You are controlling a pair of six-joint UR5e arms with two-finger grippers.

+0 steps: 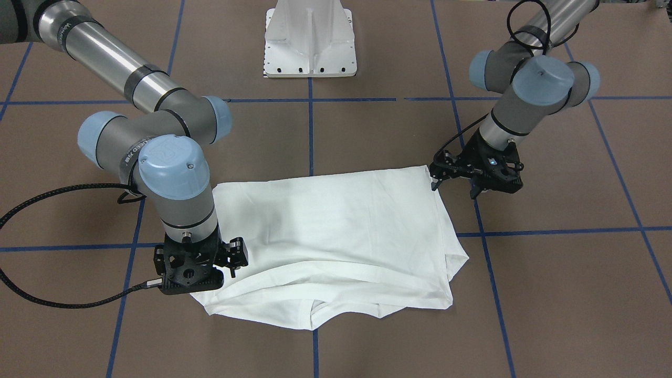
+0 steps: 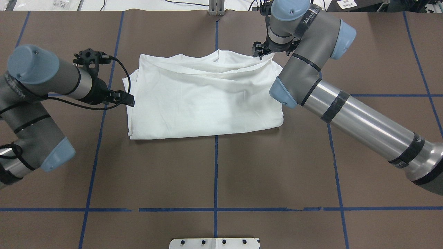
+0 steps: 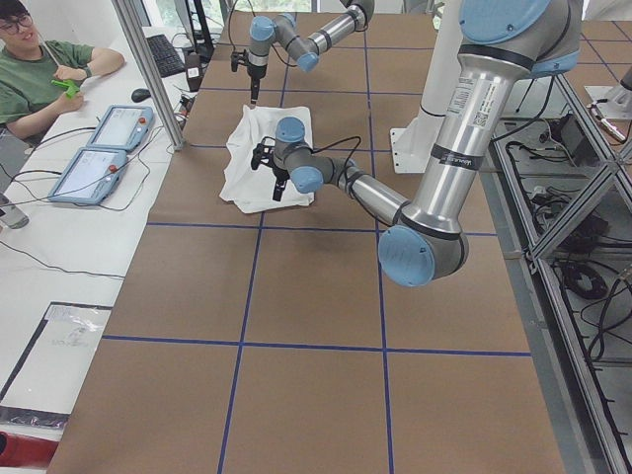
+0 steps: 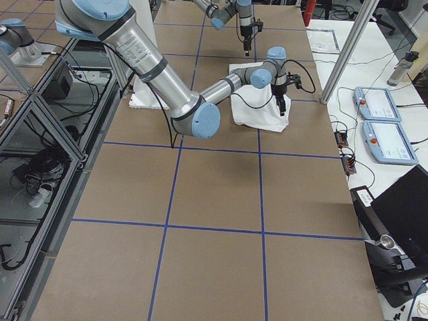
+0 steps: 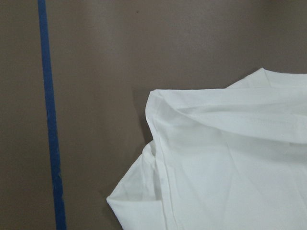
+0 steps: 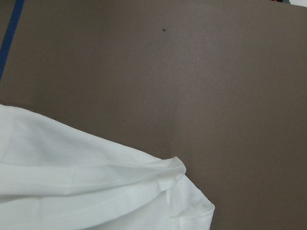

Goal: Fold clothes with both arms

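The white shirt (image 2: 204,97) lies folded flat into a rough rectangle on the brown table, with no printed text showing. My left gripper (image 2: 124,98) hangs at the shirt's left edge, the right edge in the front view (image 1: 455,185). My right gripper (image 2: 263,52) hangs over the far right corner, the near left corner in the front view (image 1: 210,275). No fingers show in either wrist view. The left wrist view shows a layered shirt corner (image 5: 201,158) lying on the table. The right wrist view shows another corner (image 6: 120,191) lying flat. Both grippers are open.
The brown table (image 2: 214,173) is marked with blue tape lines (image 2: 216,173). The white pedestal base (image 1: 311,39) stands behind the shirt. An operator (image 3: 39,69) sits at the side desk with two pendant tablets (image 3: 99,148).
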